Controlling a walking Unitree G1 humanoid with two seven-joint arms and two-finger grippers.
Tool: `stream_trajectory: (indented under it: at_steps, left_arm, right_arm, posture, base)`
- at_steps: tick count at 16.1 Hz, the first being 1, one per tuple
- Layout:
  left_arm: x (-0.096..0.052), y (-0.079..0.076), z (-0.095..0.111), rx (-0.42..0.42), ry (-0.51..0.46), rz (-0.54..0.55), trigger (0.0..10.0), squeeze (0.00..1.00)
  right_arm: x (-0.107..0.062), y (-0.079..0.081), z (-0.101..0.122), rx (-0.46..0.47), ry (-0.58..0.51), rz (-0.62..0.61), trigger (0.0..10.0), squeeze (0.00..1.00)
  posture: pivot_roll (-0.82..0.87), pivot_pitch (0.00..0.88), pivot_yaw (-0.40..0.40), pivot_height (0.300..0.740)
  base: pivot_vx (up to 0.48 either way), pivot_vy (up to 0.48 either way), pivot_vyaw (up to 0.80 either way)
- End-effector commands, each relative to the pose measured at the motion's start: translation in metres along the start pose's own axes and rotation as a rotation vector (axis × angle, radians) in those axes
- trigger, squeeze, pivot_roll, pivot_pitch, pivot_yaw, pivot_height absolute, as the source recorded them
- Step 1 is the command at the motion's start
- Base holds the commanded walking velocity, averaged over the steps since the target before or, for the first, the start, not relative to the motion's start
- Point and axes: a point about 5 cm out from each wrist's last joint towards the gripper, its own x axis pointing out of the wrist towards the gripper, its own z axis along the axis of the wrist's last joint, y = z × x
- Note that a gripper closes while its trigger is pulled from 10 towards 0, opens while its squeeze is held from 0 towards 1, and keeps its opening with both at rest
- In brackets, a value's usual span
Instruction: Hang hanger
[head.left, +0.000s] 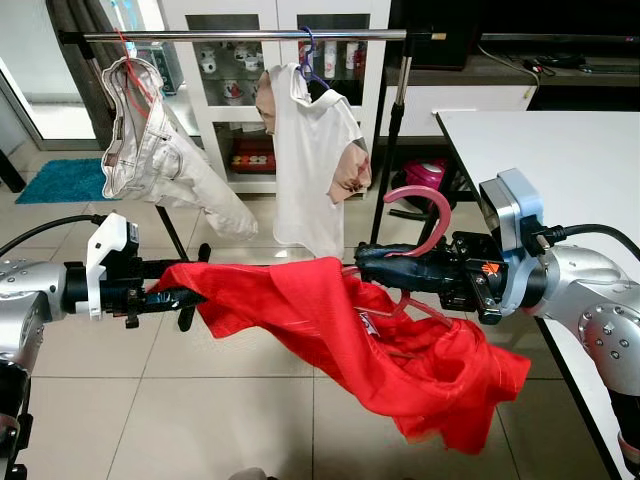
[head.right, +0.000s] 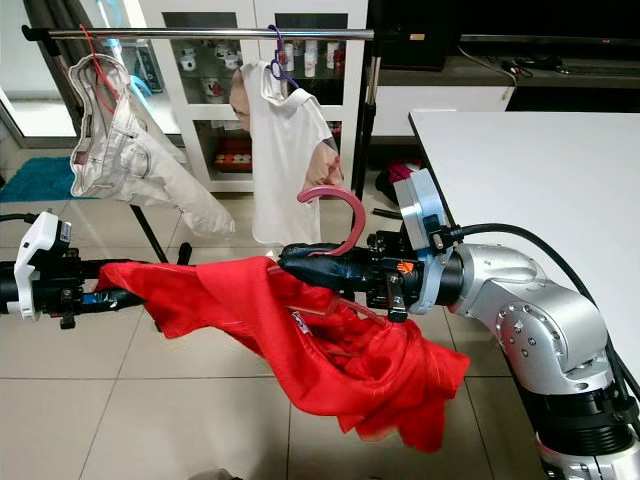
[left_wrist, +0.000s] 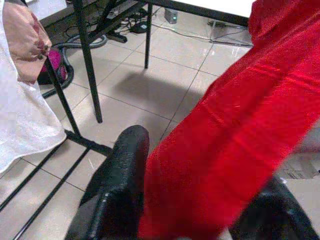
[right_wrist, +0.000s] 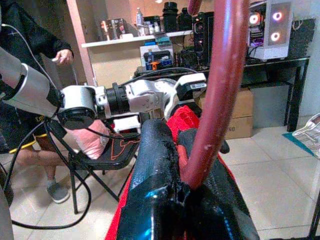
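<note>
A red shirt (head.left: 380, 350) hangs on a pink hanger whose hook (head.left: 430, 212) curves upward. My right gripper (head.left: 375, 262) is shut on the hanger just below the hook, at mid-height in front of the clothes rail (head.left: 250, 35). At the left, my left gripper (head.left: 185, 296) is open around one end of the red shirt. In the left wrist view the red cloth (left_wrist: 225, 150) runs between the black fingers (left_wrist: 120, 185). In the right wrist view the pink hanger stem (right_wrist: 220, 90) rises from between the closed fingers (right_wrist: 160, 170).
White trousers (head.left: 160, 160) on a red hanger and a white T-shirt (head.left: 312, 160) on a purple hanger hang from the rail. A white table (head.left: 560, 160) stands at the right. A white cabinet (head.left: 240, 90) is behind the rail. A seated person (right_wrist: 45, 115) shows in the right wrist view.
</note>
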Motion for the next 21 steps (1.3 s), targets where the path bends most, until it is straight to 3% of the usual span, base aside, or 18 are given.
stream_trajectory:
  at_steps: [1, 5, 8, 13, 21]
  left_arm:
    - [-0.003, 0.003, 0.005, 0.011, -0.011, 0.008, 0.0, 0.0]
    - [-0.005, 0.006, 0.007, 0.011, -0.031, 0.029, 0.0, 0.0]
    - [-0.011, 0.007, 0.001, -0.016, -0.064, 0.109, 0.0, 0.0]
    - [-0.02, 0.001, -0.027, -0.11, -0.09, 0.242, 0.0, 0.0]
    - [-0.024, -0.003, -0.058, -0.164, -0.047, 0.399, 0.0, 0.0]
  right_arm:
    - [0.0, 0.001, 0.007, -0.028, -0.014, 0.006, 0.0, 0.0]
    - [0.0, -0.001, 0.008, -0.038, -0.027, -0.011, 0.0, 0.0]
    - [-0.002, -0.003, 0.009, -0.047, -0.06, -0.064, 0.0, 0.0]
    - [-0.008, -0.009, 0.015, -0.059, -0.13, -0.147, 0.0, 0.0]
    - [-0.012, -0.021, 0.026, -0.092, -0.197, -0.261, 0.0, 0.0]
  posture:
    - [-0.11, 0.0, 0.063, 0.74]
    - [-0.1, 0.0, 0.068, 0.74]
    - [-0.11, 0.0, 0.067, 0.74]
    - [-0.1, 0.0, 0.062, 0.74]
    - [-0.11, 0.0, 0.06, 0.74]
  base:
    - [0.0, 0.0, 0.0]
    - [0.0, 0.0, 0.0]
    - [0.0, 0.0, 0.0]
    - [0.0, 0.0, 0.0]
    - [0.0, 0.0, 0.0]
